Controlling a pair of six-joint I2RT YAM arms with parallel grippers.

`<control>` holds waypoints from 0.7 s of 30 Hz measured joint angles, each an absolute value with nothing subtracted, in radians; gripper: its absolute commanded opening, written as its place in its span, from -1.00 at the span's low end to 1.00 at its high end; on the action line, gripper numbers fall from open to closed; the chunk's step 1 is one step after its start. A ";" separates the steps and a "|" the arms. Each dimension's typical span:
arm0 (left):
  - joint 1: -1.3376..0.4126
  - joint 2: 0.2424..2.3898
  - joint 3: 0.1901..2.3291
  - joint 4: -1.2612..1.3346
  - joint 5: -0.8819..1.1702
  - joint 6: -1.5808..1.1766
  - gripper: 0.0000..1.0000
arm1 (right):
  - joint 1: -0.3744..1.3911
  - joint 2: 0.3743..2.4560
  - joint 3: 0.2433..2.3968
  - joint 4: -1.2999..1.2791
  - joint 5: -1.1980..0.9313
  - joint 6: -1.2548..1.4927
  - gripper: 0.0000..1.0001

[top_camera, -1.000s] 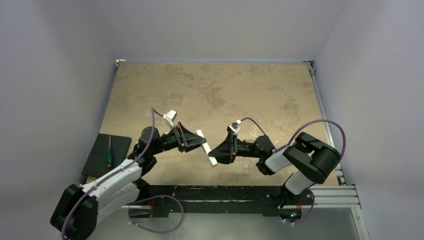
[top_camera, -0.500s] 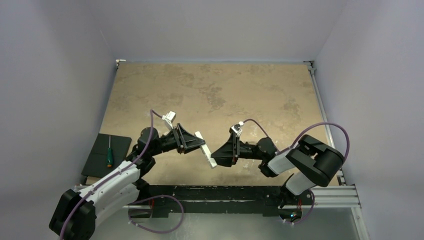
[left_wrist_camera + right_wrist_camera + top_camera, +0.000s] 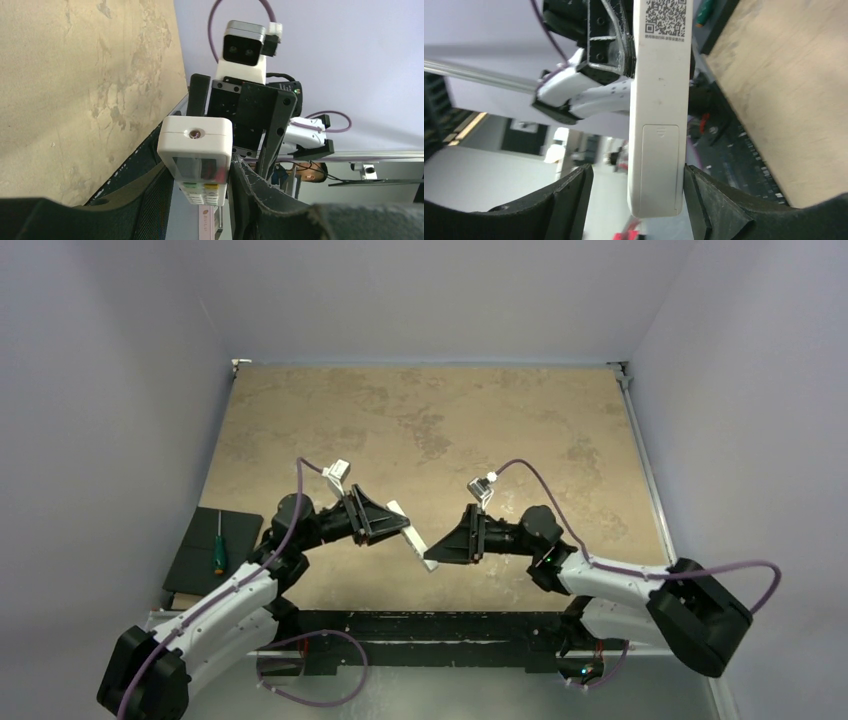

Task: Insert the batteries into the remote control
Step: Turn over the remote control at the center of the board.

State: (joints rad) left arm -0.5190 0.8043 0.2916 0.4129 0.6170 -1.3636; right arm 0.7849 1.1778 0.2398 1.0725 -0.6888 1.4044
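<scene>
The white remote control (image 3: 410, 538) hangs slanted above the table's near middle, with my left gripper (image 3: 398, 528) shut on its upper part. In the left wrist view its button face and front end (image 3: 195, 150) sit clamped between my fingers (image 3: 150, 200). My right gripper (image 3: 433, 557) stands open around its lower end. The right wrist view shows the remote's back (image 3: 659, 125) with a shut battery cover (image 3: 660, 165) and a QR label (image 3: 665, 20). The right finger (image 3: 704, 200) touches the remote's edge; the left finger (image 3: 569, 195) stands apart. The batteries are out of view.
A black pad (image 3: 205, 570) with a green-handled screwdriver (image 3: 218, 545) lies at the table's left near corner. A metal rail (image 3: 480, 632) runs along the near edge by the arm bases. Grey walls close in the tan table (image 3: 430, 420).
My right gripper has opened off the remote's lower end, and the right elbow has swung out to the right. The left gripper keeps the remote almost still.
</scene>
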 measured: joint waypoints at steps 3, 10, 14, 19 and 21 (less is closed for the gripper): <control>-0.518 0.805 0.303 0.393 0.606 -1.350 -1.00 | 0.786 1.083 0.302 0.820 -0.664 1.270 0.47; -0.517 0.837 0.308 0.319 0.600 -1.311 -1.00 | 0.785 0.985 0.447 0.369 -0.529 1.009 0.48; -0.517 0.850 0.331 0.234 0.588 -1.265 -1.00 | 0.785 0.979 0.482 0.188 -0.453 0.906 0.49; -0.517 0.893 0.447 0.054 0.540 -1.159 -1.00 | 0.785 0.972 0.516 -0.009 -0.352 0.809 0.54; -0.517 0.929 0.494 -0.003 0.519 -1.116 -1.00 | 0.785 0.961 0.530 -0.067 -0.316 0.786 0.57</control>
State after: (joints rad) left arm -0.5171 0.9291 0.4942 -0.0029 0.5194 -1.1164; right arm 0.7849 0.9607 0.5301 -0.0673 -0.3164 0.7856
